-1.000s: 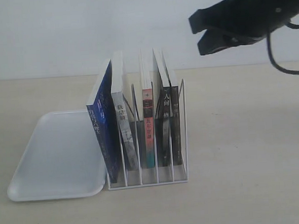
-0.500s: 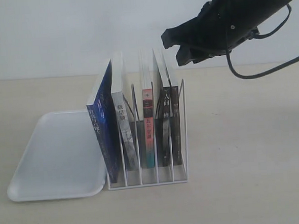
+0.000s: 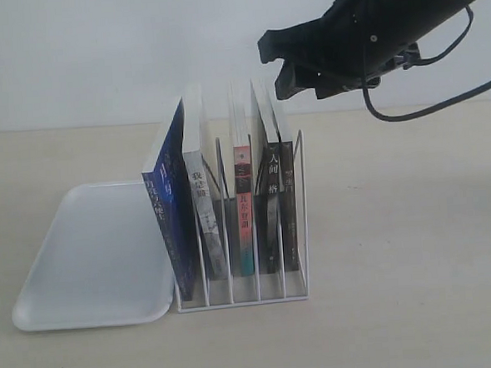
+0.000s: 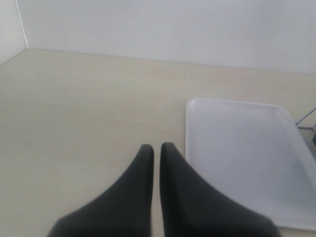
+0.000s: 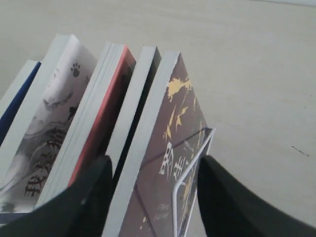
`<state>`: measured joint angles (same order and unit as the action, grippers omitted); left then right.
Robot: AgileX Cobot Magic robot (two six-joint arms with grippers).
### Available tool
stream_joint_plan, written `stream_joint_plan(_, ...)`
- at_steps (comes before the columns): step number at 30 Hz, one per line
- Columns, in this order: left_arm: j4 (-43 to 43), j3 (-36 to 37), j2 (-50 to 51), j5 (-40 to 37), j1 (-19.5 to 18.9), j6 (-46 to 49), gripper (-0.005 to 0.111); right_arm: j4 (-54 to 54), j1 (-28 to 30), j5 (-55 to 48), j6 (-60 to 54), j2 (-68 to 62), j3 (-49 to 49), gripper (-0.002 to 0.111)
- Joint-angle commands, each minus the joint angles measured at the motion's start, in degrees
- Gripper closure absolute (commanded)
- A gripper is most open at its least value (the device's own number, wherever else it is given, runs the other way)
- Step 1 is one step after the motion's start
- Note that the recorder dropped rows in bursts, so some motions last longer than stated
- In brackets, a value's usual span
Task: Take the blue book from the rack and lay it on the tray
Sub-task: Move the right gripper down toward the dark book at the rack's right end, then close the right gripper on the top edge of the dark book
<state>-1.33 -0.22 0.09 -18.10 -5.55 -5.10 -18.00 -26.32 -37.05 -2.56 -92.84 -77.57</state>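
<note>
**A:** Step?
**B:** Approach. Right gripper (image 3: 273,68) hovers over the rack's (image 3: 244,302) end away from the tray (image 3: 91,252), jaws half open, empty. Left gripper (image 4: 156,153): jaws nearly closed.
**A:** Blue book (image 3: 173,205)?
**B:** Rack's tray-side slot, leaning. Next, I judge: cross over, descend, grip its top.

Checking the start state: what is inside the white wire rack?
Five upright paperbacks: the dark blue book leaning at the end nearest the frosted white tray, then grey-spined, red-and-teal-spined and two dark-spined books. Covers between them are hidden.

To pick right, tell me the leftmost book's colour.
Dark blue book, best in exterior view.
</note>
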Motion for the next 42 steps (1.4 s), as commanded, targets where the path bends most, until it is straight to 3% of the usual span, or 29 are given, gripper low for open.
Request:
stream_joint_plan(1, 0.0, 0.2, -0.1, -0.1, 0.3, -0.4, 0.103, -0.1, -1.9, 0.6, -0.7, -2.3, -0.2, 0.058)
stream_joint_plan(42, 0.0, 0.2, -0.1, -0.1, 0.3, -0.4, 0.103, 4.3, -2.2, -1.7, 0.5, -3.7, -2.6, 0.058)
